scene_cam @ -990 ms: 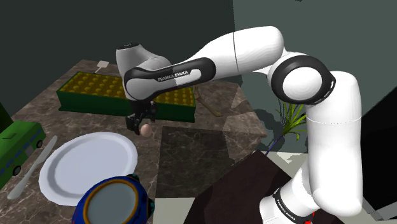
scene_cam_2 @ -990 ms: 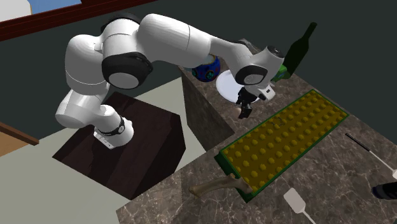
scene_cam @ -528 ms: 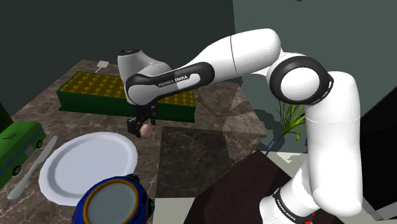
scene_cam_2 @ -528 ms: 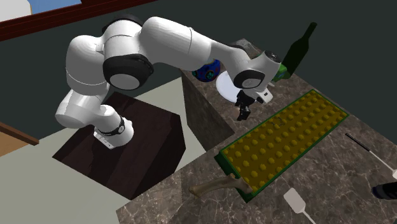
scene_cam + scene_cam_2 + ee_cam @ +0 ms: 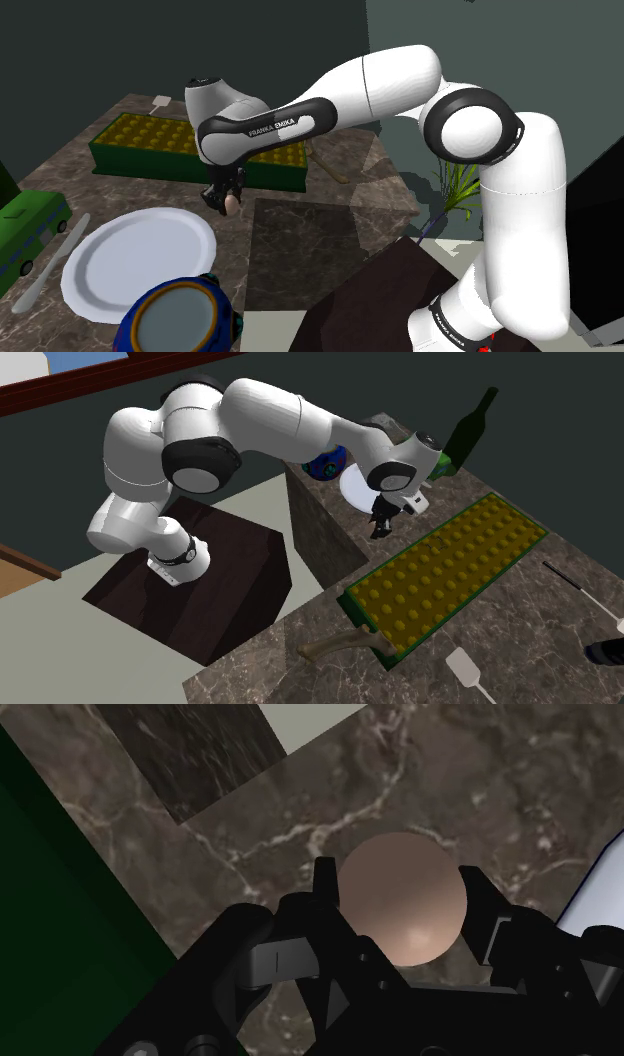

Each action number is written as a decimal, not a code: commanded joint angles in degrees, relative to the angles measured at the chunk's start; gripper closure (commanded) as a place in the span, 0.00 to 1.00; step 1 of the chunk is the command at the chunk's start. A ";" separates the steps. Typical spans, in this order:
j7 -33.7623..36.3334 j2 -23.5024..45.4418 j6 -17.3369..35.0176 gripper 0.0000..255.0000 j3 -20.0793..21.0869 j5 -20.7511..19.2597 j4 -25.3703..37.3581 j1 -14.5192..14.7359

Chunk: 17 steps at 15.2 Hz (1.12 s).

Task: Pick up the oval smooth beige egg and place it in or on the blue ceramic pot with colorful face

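claw (image 5: 398,882) clamped on egg (image 5: 405,919), desk (image 5: 420,774) beneath, plate (image 5: 603,882) edge just beside claw. arm label (image 5: 265,125) reads "FRANKA EMIKA".

A brown marble counter (image 5: 370,185) with pale veins carries everything; a darker rectangular patch (image 5: 300,240) is its shaded side. A long green tray (image 5: 150,145) studded with rows of yellow bumps lies lengthwise down the counter's middle. A white plate (image 5: 130,265) lies flat near one end of the tray; a blue pot (image 5: 218,305) stands just beside the plate, at the counter's corner. A pale, long utensil (image 5: 50,265) lies along the plate's other side; a green boxy thing (image 5: 25,230) sits next to it by the counter's edge. A curved wooden piece (image 5: 340,644) rests at the tray's other end; a small white spatula (image 5: 465,670) lies near that end too; a thin black stick (image 5: 585,590) lies close beside the tray.
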 commanded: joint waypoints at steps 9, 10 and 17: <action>-0.32 -1.44 -2.27 1.00 0.27 0.46 0.88 -0.13; -0.40 -1.77 -2.86 1.00 0.33 0.57 1.14 -0.16; -0.93 -3.83 -7.12 1.00 0.72 1.27 3.43 -0.25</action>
